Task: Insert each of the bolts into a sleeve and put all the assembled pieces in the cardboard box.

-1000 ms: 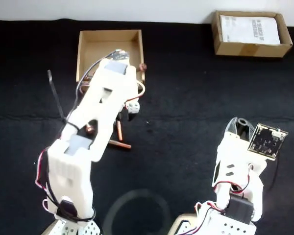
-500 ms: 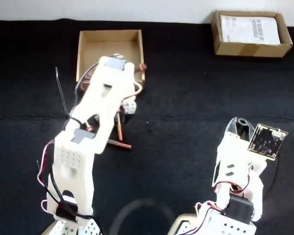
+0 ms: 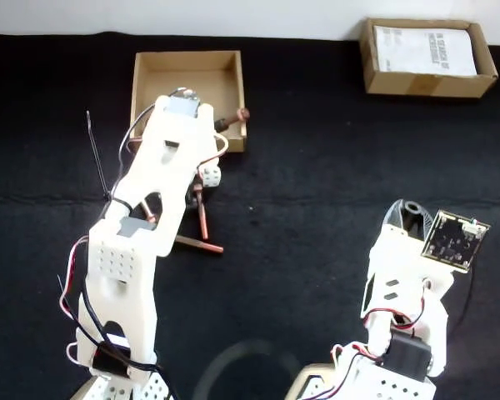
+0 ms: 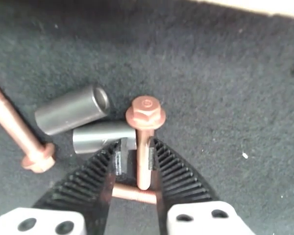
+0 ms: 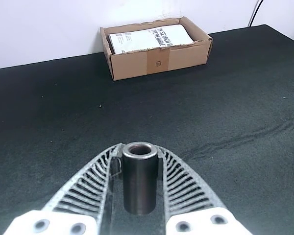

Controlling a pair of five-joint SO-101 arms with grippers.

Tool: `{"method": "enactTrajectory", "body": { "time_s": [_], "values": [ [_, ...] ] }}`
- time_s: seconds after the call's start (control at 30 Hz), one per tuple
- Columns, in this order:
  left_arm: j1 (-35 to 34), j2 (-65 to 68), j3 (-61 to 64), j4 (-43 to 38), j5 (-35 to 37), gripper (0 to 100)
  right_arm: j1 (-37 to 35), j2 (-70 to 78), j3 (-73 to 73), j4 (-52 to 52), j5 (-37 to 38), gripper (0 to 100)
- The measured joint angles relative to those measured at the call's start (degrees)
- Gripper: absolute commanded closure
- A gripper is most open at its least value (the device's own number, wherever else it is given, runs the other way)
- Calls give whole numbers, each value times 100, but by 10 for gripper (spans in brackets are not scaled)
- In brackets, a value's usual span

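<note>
Straddling the shank of a copper bolt (image 4: 146,113), the left gripper (image 4: 137,149) is standing with its jaws narrow but not closed. One ribbed black finger is sitting right against the shank, while a slim gap is showing between the shank and the other finger. The bolt is lying flat on the black cloth (image 4: 225,73). Its flanged hexagonal head is pointing away from the wrist, just past the fingertips, and its threaded end is reaching back between the jaws. There it is meeting a second bolt (image 4: 134,193), which is lying crosswise under the jaws.

A near loose sleeve (image 4: 100,137), smooth and dark grey, is lying just beside the bolt's neck with one end at a fingertip. A far loose sleeve (image 4: 72,116) is lying alongside it, its open bore showing. A third bolt (image 4: 14,125) is lying apart from them on the cloth.

In the high view the left arm (image 3: 162,192) is stretching over the cloth just in front of the cardboard box (image 3: 186,57). A sleeved bolt (image 3: 232,122), with a copper head and a dark body, is resting at the box's corner nearest the right arm. Whether it is inside the box cannot be told.

The right gripper (image 5: 139,149) is clamping a sleeve (image 5: 139,186) by its sides. The sleeve is a plain dark metal cylinder standing upright between the jaws, its open bore facing up. The right arm (image 3: 404,283) is sitting folded near its base, well apart from the bolts and the box. A second box (image 3: 425,85) holding a printed sheet is sitting at the far edge of the cloth.
</note>
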Motion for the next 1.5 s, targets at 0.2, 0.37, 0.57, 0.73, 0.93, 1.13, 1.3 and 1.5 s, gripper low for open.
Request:
{"method": "enactTrajectory", "body": {
  "time_s": [0.2, 0.37, 0.57, 0.73, 0.93, 1.13, 1.3, 1.5],
  "values": [
    [-18, 18, 0, -290, -185, 905, 0, 0, 0, 0, 0, 991],
    [88, 35, 18, -352, -299, 905, 0, 0, 0, 0, 0, 991],
    [554, 35, 501, -193, -299, 906, 0, 0, -79, 0, 0, 991],
    [993, 26, 888, -237, -299, 992, 0, 0, -308, 0, 0, 991],
    [914, 26, 800, -202, -290, 983, 0, 0, -352, 0, 185, 991],
    [325, 53, 809, -369, -299, 982, 0, 0, -352, 0, 316, 991],
    [220, 88, 791, -404, -448, 904, 0, 0, -396, 0, 316, 991],
    [246, 44, 835, -369, -536, 867, 0, 0, -554, 0, 316, 991]
  ]
}}
